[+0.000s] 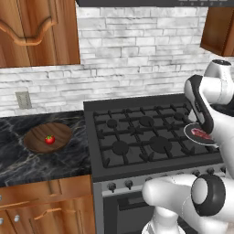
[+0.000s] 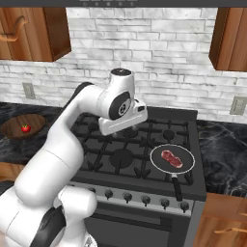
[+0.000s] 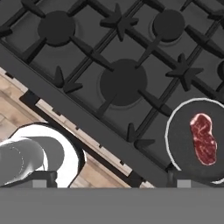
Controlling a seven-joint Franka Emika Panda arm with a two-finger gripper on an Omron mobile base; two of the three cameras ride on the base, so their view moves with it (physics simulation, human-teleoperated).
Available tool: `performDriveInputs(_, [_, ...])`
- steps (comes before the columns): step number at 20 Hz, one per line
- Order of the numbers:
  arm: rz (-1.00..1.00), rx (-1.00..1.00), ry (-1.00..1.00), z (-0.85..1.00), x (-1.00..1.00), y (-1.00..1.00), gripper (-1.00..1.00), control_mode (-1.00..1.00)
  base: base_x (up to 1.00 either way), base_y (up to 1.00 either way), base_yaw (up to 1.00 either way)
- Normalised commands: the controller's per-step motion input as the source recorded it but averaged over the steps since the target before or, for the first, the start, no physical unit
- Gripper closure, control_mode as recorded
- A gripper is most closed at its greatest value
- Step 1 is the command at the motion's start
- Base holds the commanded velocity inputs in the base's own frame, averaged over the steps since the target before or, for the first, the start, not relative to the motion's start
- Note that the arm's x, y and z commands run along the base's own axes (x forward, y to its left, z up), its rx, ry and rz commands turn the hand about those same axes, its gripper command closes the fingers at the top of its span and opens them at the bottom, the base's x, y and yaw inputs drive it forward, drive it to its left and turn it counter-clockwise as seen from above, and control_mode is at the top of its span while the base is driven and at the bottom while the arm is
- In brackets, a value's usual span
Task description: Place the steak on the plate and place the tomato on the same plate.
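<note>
The steak point(image 1: 201, 134) point(image 2: 171, 158) point(image 3: 204, 139), pinkish-red, lies in a dark round pan point(image 2: 157, 163) point(image 3: 179, 131) with a pale rim on the stove's front right burner. The red tomato point(image 1: 50, 139) point(image 2: 25, 128) sits on a brown wooden dish point(image 1: 63, 131) point(image 2: 12, 126) on the left counter. The plate is this dish. My gripper point(image 2: 118, 131) hangs above the middle of the stove, left of the pan and pointing down. It is open with nothing in it. In the hand view the steak lies at the lower right.
The black gas stove point(image 1: 137, 137) has raised grates and a row of knobs point(image 2: 128, 197) along its front. Dark marble counters point(image 1: 27, 160) point(image 2: 222, 149) flank it. The pan's handle point(image 2: 176, 185) points toward the front edge. Wooden cabinets hang above on both sides.
</note>
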Motion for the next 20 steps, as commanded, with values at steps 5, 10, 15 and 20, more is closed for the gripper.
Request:
performDriveInputs(5, [0.0,0.0,0.06,-0.19,0.0,-0.61,-1.0,-1.0,0.0,0.0,0.0])
performDriveInputs(10, [-0.02,0.0,0.11,-0.28,0.05,-0.44,-1.0,-1.0,0.0,0.0,0.0])
performDriveInputs(15, [-0.01,0.0,0.07,-0.3,0.13,-0.38,-1.0,-1.0,0.0,0.0,0.0])
performDriveInputs(20, [-0.03,0.03,0.01,-0.39,0.27,-0.2,-1.0,-1.0,0.0,0.0,0.0])
